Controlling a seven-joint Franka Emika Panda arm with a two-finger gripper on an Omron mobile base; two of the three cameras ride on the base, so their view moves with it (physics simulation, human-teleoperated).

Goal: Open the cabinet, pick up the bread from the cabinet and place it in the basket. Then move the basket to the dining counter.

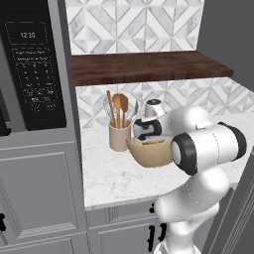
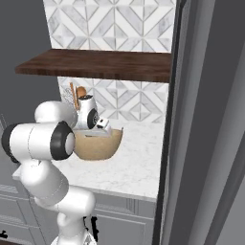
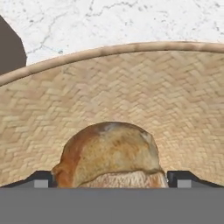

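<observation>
Your gripper (image 3: 109, 181) clasps the bread (image 3: 109, 153), its long axis running left-right at lower frame, inside the basket (image 3: 183, 100).

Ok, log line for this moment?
gripper: around golden-brown bread roll | position: inside woven tan basket | basket: on marble worktop
</observation>
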